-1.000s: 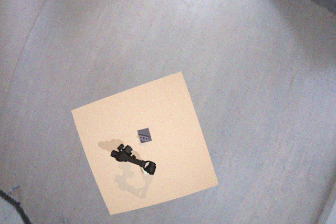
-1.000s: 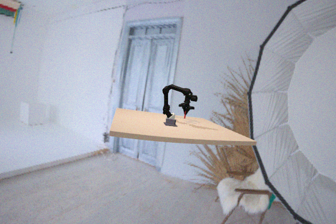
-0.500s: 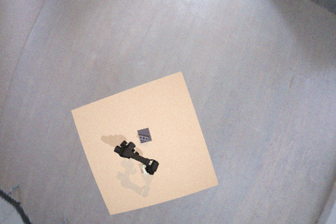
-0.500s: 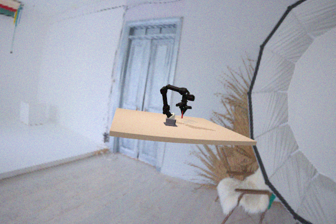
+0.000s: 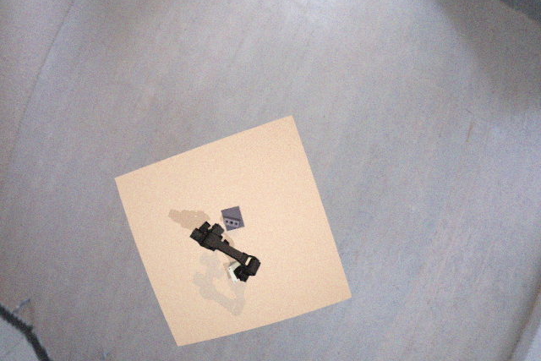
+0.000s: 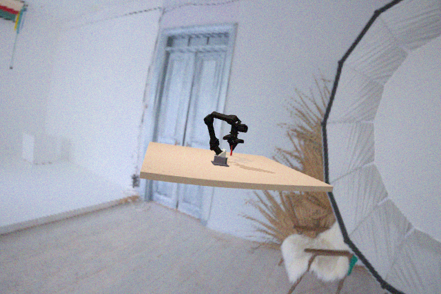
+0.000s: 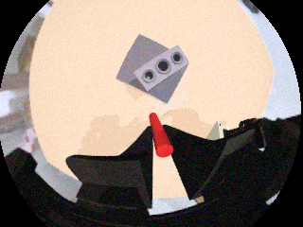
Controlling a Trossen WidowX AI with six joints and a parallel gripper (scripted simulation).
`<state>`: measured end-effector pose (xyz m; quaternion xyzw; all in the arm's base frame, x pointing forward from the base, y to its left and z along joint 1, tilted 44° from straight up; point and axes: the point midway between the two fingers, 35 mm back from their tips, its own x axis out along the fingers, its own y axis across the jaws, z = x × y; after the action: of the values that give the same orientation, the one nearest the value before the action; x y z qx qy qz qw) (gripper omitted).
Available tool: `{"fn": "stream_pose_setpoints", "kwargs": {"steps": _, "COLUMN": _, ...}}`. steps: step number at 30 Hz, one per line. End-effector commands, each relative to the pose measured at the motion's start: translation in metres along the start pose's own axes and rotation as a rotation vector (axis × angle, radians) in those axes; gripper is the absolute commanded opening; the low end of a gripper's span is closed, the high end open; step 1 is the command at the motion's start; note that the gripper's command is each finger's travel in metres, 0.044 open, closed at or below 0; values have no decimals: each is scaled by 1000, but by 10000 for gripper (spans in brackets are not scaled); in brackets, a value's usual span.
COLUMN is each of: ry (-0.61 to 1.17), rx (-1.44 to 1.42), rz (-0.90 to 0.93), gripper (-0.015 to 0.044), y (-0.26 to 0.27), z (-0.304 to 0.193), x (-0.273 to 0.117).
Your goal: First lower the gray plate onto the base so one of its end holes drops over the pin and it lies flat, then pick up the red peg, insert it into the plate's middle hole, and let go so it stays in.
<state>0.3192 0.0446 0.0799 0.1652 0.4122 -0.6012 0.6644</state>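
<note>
Top view showed the end effector (image 5: 204, 231) just beside the gray plate (image 5: 231, 219), which lay on its base (image 5: 237, 211) on the table (image 5: 279, 165). Exterior view had the red peg (image 6: 231, 149) hanging point-down, clamped in the end effector (image 6: 232, 144) above the table (image 6: 178, 162). Wrist view showed the peg (image 7: 161, 134) pointing toward the plate (image 7: 162, 67), whose row of three holes ran diagonally; the middle hole (image 7: 163, 67) lay ahead of the peg tip, well apart.
</note>
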Motion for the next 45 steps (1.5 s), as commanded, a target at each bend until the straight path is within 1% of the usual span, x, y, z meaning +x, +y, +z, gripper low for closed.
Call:
{"fn": "stream_pose_setpoints", "kwargs": {"steps": 1, "ry": -5, "rx": 3, "rz": 6, "gripper": 0, "y": -2, "z": 13, "x": -2}}
{"fn": "stream_pose_setpoints", "kwargs": {"steps": 24, "ry": -28, "rx": 1, "rz": -9, "gripper": 0, "y": -23, "z": 80, "x": -1}}
{"fn": "stream_pose_setpoints", "kwargs": {"steps": 45, "ry": -29, "rx": 0, "rz": -9, "gripper": 0, "y": -23, "z": 81, "x": -1}}
